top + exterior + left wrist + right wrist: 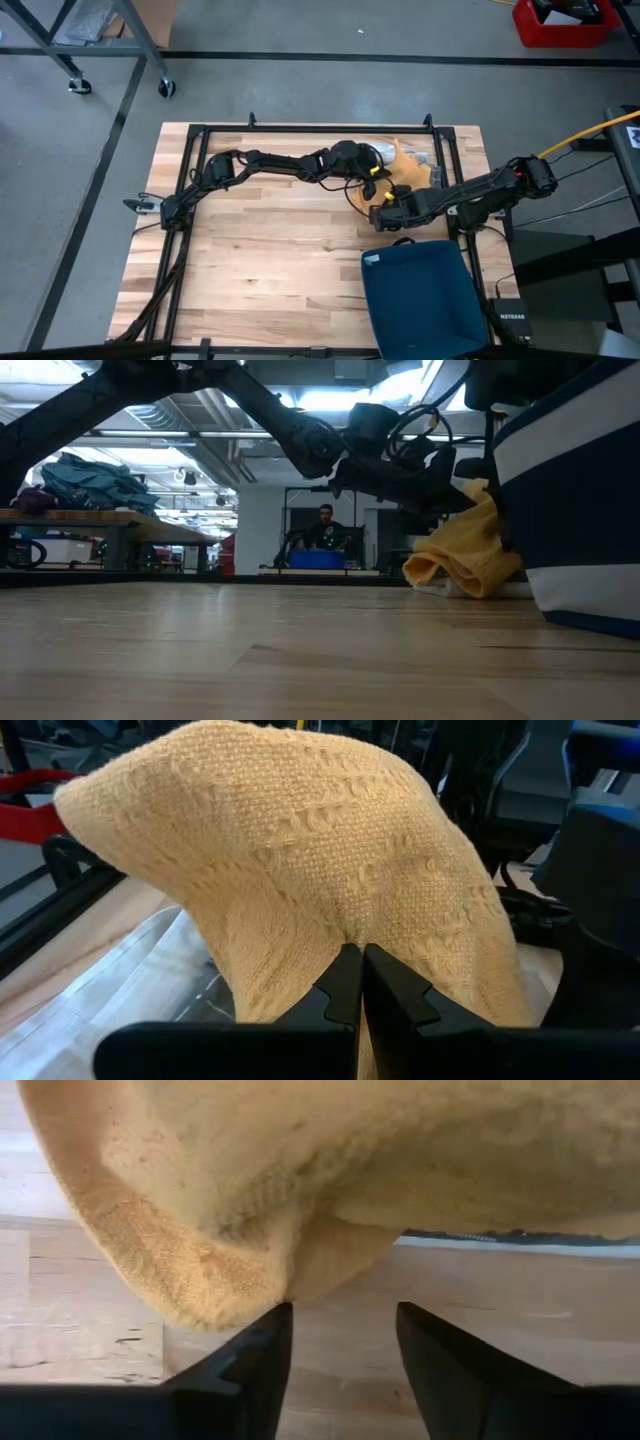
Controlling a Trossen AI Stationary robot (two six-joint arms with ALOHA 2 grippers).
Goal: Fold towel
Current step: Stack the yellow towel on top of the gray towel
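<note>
— Toward the far right of the table [260, 250], what is going on with the towel [405, 160]?

— It is a yellow knitted cloth, bunched up and lifted at one part. The left gripper [360, 982] has its two dark fingers pressed together on a fold of it; in the left wrist view the cloth rises from that pinch and drapes over like a tent.

— And the other arm?

— The right gripper [340, 1342] sits just beside the towel's near edge, fingers apart with bare wood showing between them. One finger [262, 1352] touches or nearly touches the hanging hem; I cannot tell which. Nothing lies between the fingers.

— Where does the cloth sit in the level view?

— In the low view the towel [462, 555] hangs in a crumpled heap, its lower folds reaching the tabletop, right next to a dark blue bin [570, 500] with a pale band.

— Anything else nearby?

— From above, the blue bin [425, 295] stands at the near right corner, close to the right gripper. Some white and dark grey cloth lies on the wood beside the towel. A person [326, 530] sits far back in the room.
</note>
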